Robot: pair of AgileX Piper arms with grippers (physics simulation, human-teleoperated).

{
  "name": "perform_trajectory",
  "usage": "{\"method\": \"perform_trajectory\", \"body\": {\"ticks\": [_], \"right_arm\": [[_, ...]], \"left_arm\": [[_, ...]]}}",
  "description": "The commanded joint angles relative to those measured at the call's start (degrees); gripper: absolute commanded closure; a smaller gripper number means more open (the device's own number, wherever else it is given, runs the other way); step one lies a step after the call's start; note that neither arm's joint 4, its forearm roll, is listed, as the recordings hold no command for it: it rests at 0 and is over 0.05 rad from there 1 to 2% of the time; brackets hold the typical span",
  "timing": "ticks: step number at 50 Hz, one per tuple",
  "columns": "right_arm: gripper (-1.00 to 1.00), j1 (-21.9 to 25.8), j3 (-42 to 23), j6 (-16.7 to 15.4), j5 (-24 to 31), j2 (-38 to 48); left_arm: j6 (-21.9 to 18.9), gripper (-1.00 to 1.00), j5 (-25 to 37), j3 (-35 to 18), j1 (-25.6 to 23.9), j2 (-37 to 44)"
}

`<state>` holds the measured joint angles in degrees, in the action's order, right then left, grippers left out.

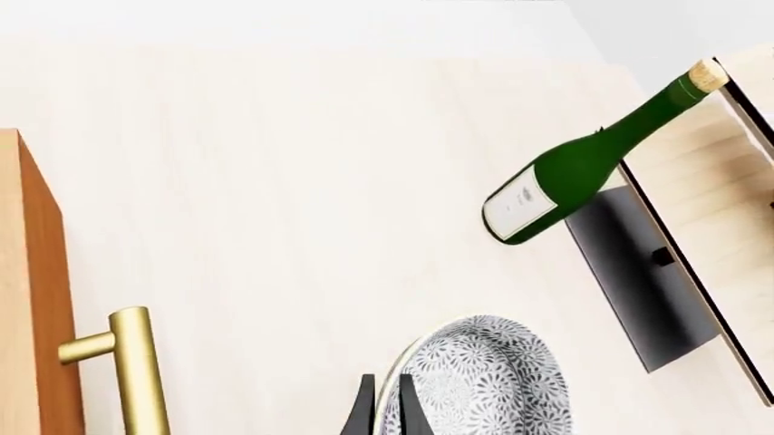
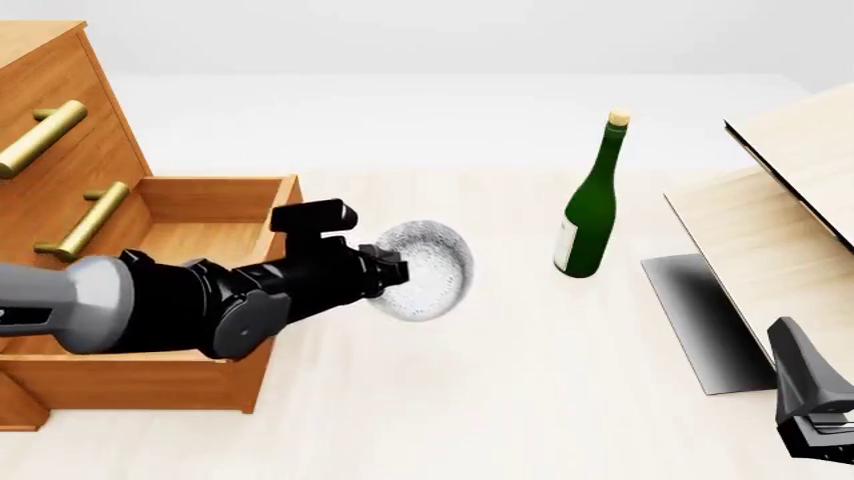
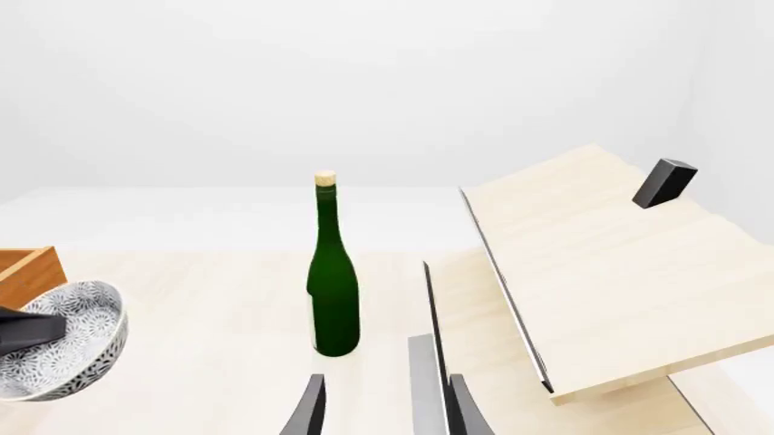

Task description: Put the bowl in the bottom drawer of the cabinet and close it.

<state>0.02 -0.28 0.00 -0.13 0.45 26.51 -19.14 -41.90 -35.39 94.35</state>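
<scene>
The left claw (image 2: 387, 272) pinches the bowl (image 2: 427, 270) by its rim, tipped sideways, to carry it into the open bottom drawer (image 2: 200, 215).

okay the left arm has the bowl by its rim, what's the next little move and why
Probably swing the left gripper back toward the cabinet, carrying the bowl over the open bottom drawer. The bowl is tilted, pinched at its rim and clear of the table, just beyond the drawer's outer corner, so it likely needs to be above the cavity before lowering. The right gripper is idle and open.
</scene>
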Motion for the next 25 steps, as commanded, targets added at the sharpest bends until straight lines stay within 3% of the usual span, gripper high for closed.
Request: {"method": "perform_trajectory", "body": {"ticks": [1,25], "right_arm": [[-1.00,-0.01,0.03,0.00,0.01,-0.06],[-1.00,-0.01,0.03,0.00,0.02,-0.05]], "left_arm": [[-0.50,1.00,1.57,0.52,1.02,-4.04],[-2.07,1.00,3.57,3.79,2.07,-10.35]]}}
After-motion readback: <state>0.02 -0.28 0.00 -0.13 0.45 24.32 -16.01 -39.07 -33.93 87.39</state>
